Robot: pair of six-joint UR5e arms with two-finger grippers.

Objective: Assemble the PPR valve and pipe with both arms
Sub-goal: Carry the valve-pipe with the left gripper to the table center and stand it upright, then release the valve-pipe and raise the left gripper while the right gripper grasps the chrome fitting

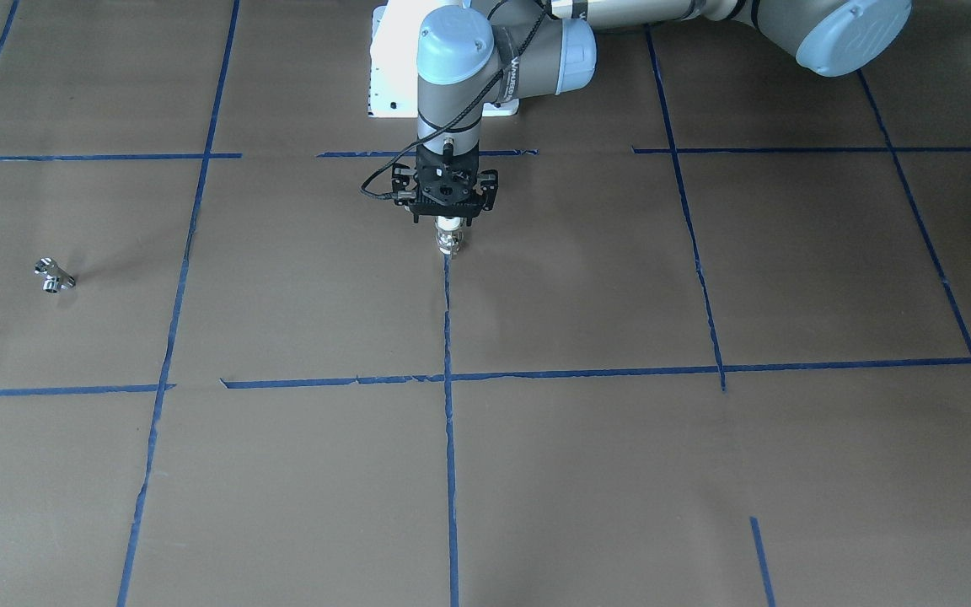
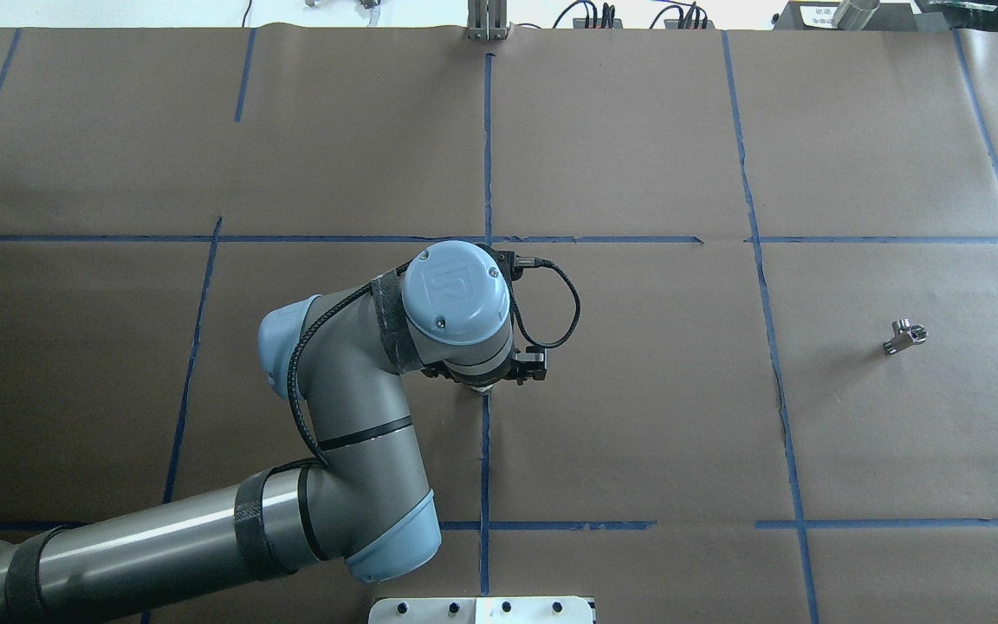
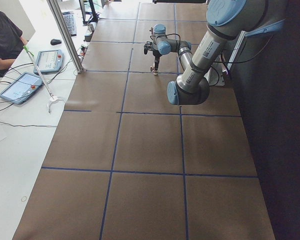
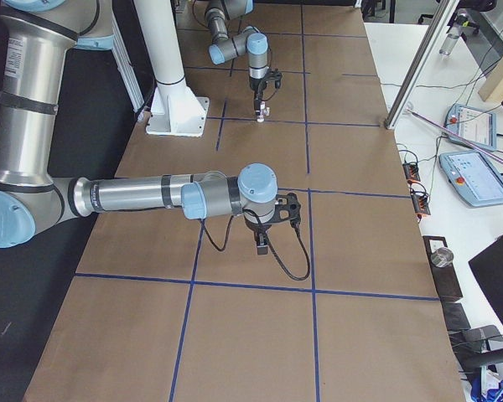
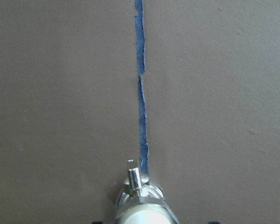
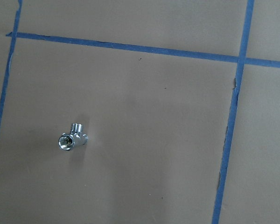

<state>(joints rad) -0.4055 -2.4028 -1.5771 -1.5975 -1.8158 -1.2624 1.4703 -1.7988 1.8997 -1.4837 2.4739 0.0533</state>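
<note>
My left gripper [image 1: 449, 224] points straight down at the table's middle, opening to release the PPR valve [image 1: 450, 240]. The valve is upright below the fingers over a blue tape line. I cannot tell whether it touches the table. It peeks out under the wrist in the overhead view [image 2: 482, 389] and fills the bottom edge of the left wrist view [image 5: 141, 205]. The chrome pipe fitting [image 1: 53, 276] lies alone far to my right [image 2: 904, 336], and shows in the right wrist view [image 6: 73, 137]. My right gripper [image 4: 262, 243] hovers above the table; I cannot tell whether it is open or shut.
Brown paper with a blue tape grid [image 2: 486, 156] covers the table. The white pedestal base [image 2: 482, 609] stands at the near edge. An aluminium post [image 4: 419, 67] and tablets [image 4: 474, 126] stand on the operators' side.
</note>
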